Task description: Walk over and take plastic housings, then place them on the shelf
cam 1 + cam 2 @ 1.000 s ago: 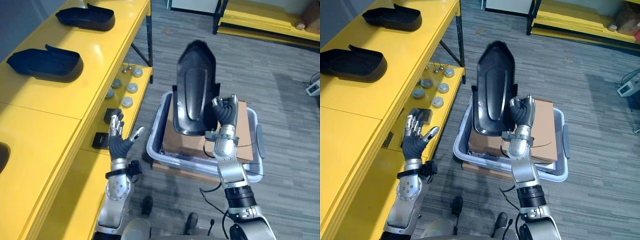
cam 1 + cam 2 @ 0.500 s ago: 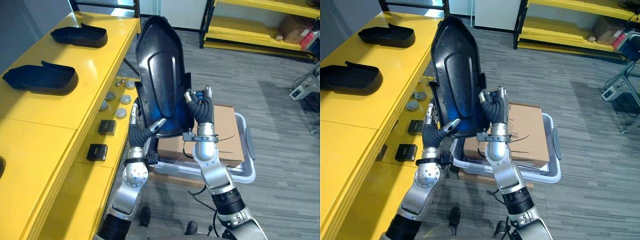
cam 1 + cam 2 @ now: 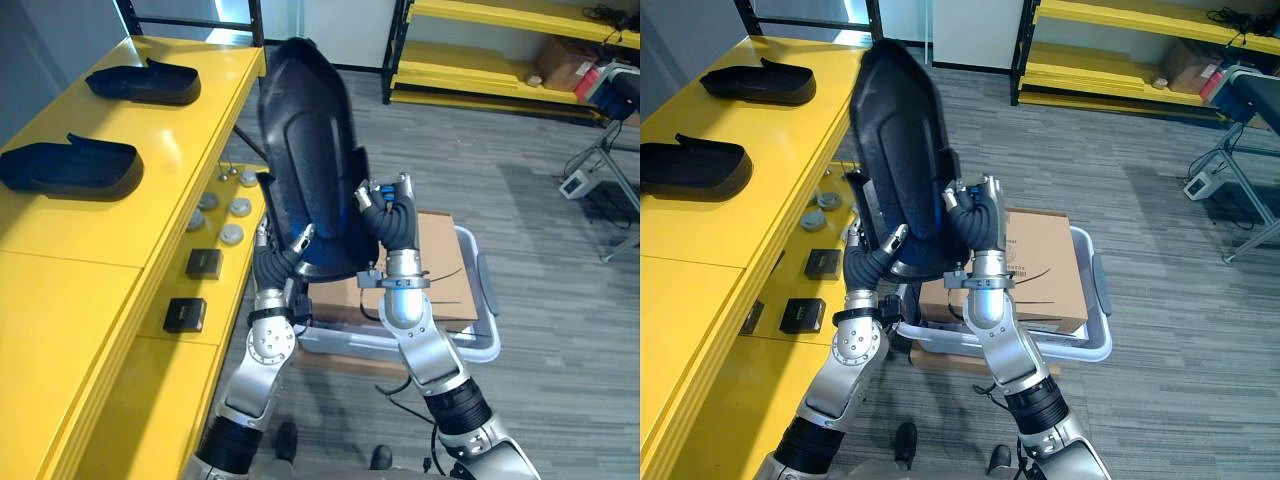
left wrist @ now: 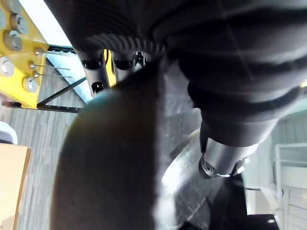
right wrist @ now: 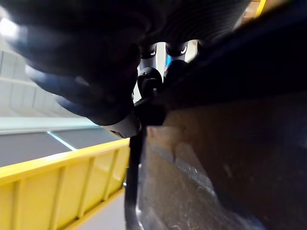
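Left hand (image 3: 278,258) and right hand (image 3: 392,222) both clamp the upright housing (image 3: 308,150), just beside the shelf (image 3: 110,235)

The large housing (image 3: 310,150) at centre frame is dark plastic, smooth with a soft sheen. A second housing (image 3: 70,168) at left looks matt. The yellow shelf (image 3: 100,240) top is glossy, probably painted metal. The box (image 3: 450,265) is matt brown cardboard, and the floor (image 3: 540,200) is fairly smooth grey wood-look planks.

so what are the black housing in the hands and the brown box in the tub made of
Housing: looks like moulded black plastic, semi-gloss; light glints off its raised contours. Box: likely cardboard, with a dull brown, flat top.
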### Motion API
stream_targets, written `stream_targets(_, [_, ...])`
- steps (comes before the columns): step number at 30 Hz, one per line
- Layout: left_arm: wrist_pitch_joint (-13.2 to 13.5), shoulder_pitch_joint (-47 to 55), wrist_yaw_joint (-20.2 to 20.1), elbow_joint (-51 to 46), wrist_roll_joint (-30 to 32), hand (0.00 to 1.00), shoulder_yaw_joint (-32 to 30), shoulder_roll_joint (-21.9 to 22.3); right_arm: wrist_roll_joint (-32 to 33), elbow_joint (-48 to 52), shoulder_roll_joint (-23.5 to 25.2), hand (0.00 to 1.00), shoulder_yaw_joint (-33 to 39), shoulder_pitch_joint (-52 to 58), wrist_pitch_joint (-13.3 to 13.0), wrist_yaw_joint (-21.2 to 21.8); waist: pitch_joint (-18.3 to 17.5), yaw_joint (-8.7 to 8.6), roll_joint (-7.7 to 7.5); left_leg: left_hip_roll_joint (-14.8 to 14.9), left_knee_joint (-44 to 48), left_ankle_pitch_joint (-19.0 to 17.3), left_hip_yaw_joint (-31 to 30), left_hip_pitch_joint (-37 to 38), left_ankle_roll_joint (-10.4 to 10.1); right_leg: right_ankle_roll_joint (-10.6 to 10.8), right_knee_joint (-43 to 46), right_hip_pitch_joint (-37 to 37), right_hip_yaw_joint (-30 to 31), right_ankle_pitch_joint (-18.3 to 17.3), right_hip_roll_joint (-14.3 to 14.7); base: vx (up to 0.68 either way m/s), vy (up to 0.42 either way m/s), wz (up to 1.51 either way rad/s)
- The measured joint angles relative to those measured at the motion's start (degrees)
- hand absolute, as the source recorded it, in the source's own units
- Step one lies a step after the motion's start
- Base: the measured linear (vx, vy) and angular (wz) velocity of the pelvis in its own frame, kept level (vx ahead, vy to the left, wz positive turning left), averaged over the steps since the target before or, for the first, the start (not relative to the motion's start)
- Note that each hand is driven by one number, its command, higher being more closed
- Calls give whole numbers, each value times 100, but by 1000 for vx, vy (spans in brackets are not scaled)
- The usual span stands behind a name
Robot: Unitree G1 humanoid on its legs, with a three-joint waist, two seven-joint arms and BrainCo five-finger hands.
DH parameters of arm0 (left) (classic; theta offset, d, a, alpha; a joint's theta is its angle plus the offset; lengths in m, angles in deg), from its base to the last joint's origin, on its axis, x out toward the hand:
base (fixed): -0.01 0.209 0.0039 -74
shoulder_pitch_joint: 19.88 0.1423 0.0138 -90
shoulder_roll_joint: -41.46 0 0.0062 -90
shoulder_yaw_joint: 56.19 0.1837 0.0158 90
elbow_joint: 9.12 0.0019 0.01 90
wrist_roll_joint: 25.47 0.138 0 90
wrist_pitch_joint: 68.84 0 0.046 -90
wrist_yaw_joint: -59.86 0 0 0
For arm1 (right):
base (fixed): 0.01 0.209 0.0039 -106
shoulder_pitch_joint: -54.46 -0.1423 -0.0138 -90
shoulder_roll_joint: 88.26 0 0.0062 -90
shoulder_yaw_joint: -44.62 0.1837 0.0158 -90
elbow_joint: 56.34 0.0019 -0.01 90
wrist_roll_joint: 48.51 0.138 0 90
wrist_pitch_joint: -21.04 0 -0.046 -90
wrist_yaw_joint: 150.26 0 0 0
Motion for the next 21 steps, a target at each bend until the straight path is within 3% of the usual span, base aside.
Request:
stream_targets(4, [0, 3, -3, -1, -129, 100, 0, -97, -41, -1, -52, 100, -30, 4, -66, 25, -7, -5, -2, 1, -1, 0, 8, 11, 0, -1, 5, 1, 11, -1, 0, 0, 0, 0])
stream_targets(5, [0, 4, -9, -1, -153, 100, 4, -95, -41, -1, -114, 0, -36, 4, -99, 37, -7, -1, -2, 0, -1, 0, 8, 13, 0, -2, 8, 3, 11, -1, -2, 0, 0, 0])
stream_targets(11, [0, 29, -139, -10, -217, 100, -62, -96, 38, -1, -342, 0, -33, 3, -206, 134, -8, -3, -2, 1, -3, 1, 18, 24, 1, -2, 9, 6, 22, -1, -1, 0, 0, 0])
stream_targets(18, [-12, 241, -242, -478, 401, 100, -458, -111, 556, 346, -1136, 0, 28, -1, -437, 574, -9, 1, -2, 4, -4, 0, 28, 49, 0, -1, 10, 23, 31, -1, 2, 0, 0, -1])
stream_targets(21, [-10, 427, -239, -799, 736, 100, -613, -193, 800, 869, -1264, 0, 574, 61, -686, 569, -10, 7, 0, 11, -6, -4, 95, 97, 2, -2, 38, 24, 97, -1, 1, 0, 0, -10])
